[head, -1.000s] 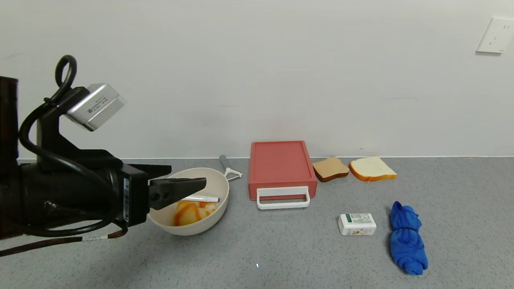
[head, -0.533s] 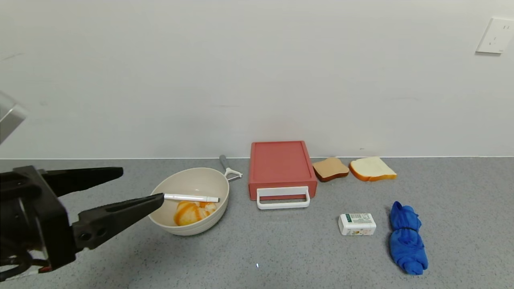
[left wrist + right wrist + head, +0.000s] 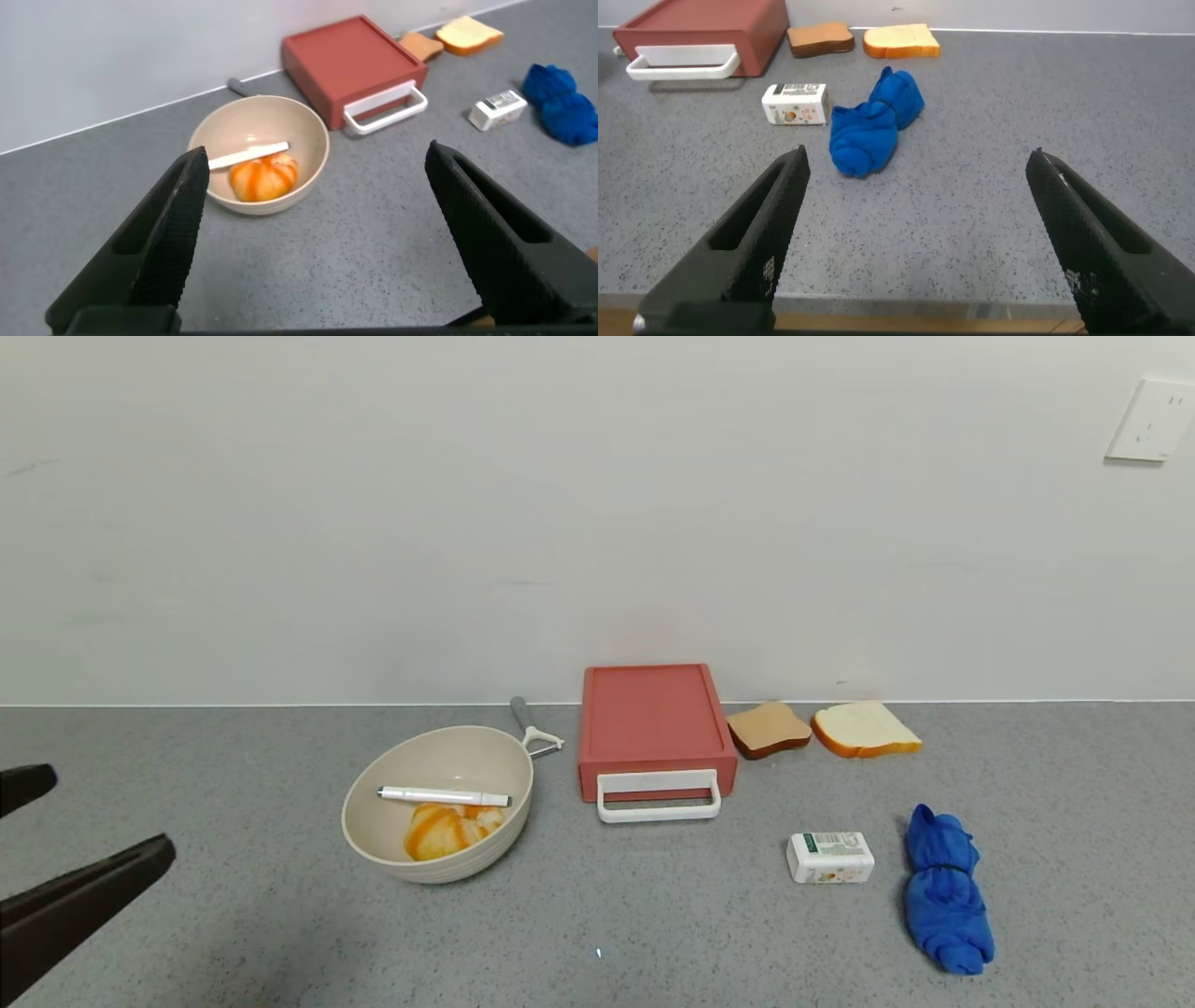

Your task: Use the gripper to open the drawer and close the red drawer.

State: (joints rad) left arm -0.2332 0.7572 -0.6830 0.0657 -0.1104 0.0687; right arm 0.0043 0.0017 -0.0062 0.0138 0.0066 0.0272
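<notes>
The salmon-red drawer (image 3: 652,717) stands against the back wall, shut, with its white loop handle (image 3: 658,798) facing the front. It also shows in the left wrist view (image 3: 350,58) and the right wrist view (image 3: 701,26). My left gripper (image 3: 103,812) is open and empty at the far left edge of the head view, well left of the drawer; in its own view (image 3: 316,154) it faces the bowl and drawer from a distance. My right gripper (image 3: 917,161) is open and empty above the counter's front edge, out of the head view.
A beige bowl (image 3: 495,821) holding an orange-striped object and a white pen sits left of the drawer, with a peeler (image 3: 532,726) behind it. Two bread slices (image 3: 822,728) lie right of the drawer. A small white box (image 3: 830,857) and a blue cloth (image 3: 945,891) lie front right.
My left arm has drawn back to the left and slightly upward, from in front of the bowl to the frame's edge, with its fingers open. The drawer and other objects have not moved.
</notes>
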